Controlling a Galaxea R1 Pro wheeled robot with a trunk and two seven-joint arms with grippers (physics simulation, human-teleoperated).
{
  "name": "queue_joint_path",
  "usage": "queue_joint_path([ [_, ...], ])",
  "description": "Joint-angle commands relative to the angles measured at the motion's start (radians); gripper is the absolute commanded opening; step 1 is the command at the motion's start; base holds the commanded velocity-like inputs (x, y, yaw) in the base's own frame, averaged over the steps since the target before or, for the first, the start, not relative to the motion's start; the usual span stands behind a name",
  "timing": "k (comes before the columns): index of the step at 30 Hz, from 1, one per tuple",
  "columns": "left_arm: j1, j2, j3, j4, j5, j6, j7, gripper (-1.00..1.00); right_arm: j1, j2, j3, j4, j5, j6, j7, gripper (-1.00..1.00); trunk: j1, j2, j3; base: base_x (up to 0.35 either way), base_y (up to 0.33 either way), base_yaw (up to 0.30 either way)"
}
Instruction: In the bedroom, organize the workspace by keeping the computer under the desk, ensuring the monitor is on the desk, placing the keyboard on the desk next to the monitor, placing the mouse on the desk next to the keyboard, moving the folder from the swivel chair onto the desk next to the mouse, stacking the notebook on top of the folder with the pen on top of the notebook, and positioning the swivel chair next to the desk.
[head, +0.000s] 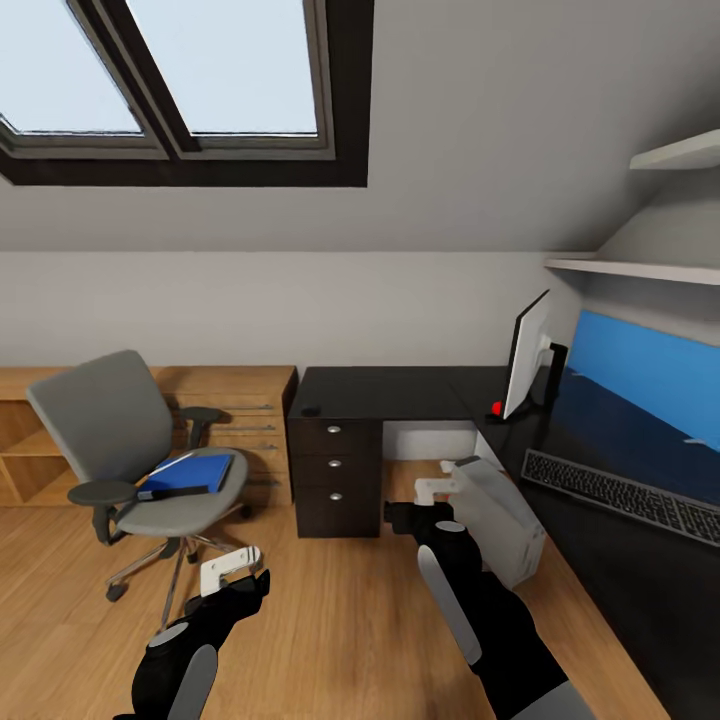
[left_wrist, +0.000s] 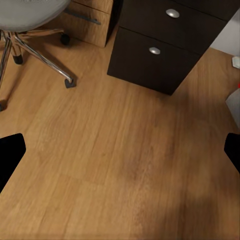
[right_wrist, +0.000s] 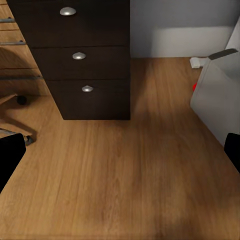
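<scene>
The grey swivel chair (head: 120, 440) stands at the left, away from the black desk (head: 400, 392). On its seat lies the blue folder (head: 197, 470) with the dark notebook (head: 165, 492) at its near edge; the pen is too small to tell. The monitor (head: 527, 355) and keyboard (head: 625, 495) are on the desk's right wing, the mouse (head: 311, 410) on its left corner. The light grey computer (head: 497, 520) stands on the floor against the desk's edge. My right gripper (head: 435, 490) hangs open just left of it. My left gripper (head: 232, 568) is open over bare floor near the chair's base (left_wrist: 35, 50).
The dark drawer unit (head: 335, 465) with silver knobs stands under the desk's left end. A low light-wood shelving counter (head: 240, 420) runs along the wall behind the chair. Wooden floor (head: 330, 620) lies open between chair and desk. Shelves (head: 640, 268) hang above the desk.
</scene>
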Motion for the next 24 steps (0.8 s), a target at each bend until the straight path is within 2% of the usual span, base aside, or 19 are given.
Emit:
queue_joint_path([
  [1, -0.001, 0.000, -0.001, -0.001, 0.011, 0.002, 0.010, 1.00, -0.001, 0.000, 0.002, -0.001, -0.011, 0.002, -0.010, 1.00, -0.004, 0.007, 0.002, -0.003, -0.008, 0.000],
  [17, -0.001, 0.000, -0.001, 0.005, 0.007, 0.000, 0.015, 1.00, -0.001, -0.001, 0.002, -0.001, -0.011, 0.002, -0.010, 1.00, -0.065, 0.119, 0.052, -0.001, -0.001, 0.000],
  [24, -0.001, -0.001, -0.002, 0.005, 0.009, -0.002, 0.104, 1.00, -0.001, -0.002, 0.002, -0.002, -0.010, 0.002, -0.010, 1.00, -0.092, 0.168, 0.074, 0.000, 0.000, 0.000],
])
